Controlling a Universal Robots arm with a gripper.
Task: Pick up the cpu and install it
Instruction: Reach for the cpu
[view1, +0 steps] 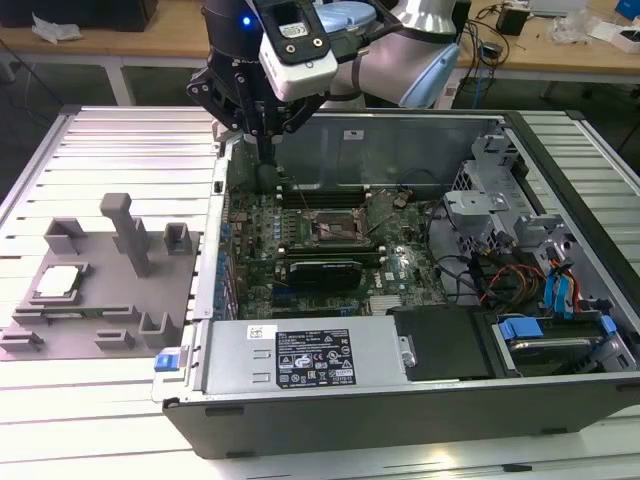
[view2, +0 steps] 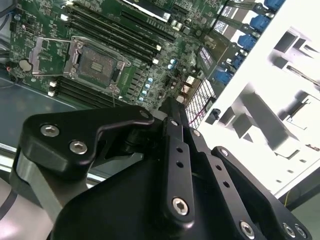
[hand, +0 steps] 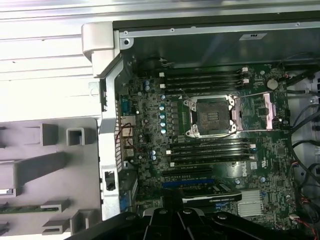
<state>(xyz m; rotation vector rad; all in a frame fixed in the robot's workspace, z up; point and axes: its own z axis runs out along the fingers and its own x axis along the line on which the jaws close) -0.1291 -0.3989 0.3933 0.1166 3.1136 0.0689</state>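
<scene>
Shiny metal cpu (view1: 57, 282), matt grey plastic fixture (view1: 105, 296)

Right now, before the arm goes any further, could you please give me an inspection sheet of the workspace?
Surface: slatted metal table, carrying a grey fixture and an open computer case.
Job's things: the cpu lies flat in the fixture, untouched; the socket on the motherboard stands open and empty.
Clutter: nothing seen.
Grippers: the gripper hovers over the motherboard, near the case's wall on the exterior view's left, fingers closed, holding nothing.
Cables: red and black leads bundled inside the case, apart from the socket.
Surroundings: wooden benches behind, with cords and small items.
</scene>
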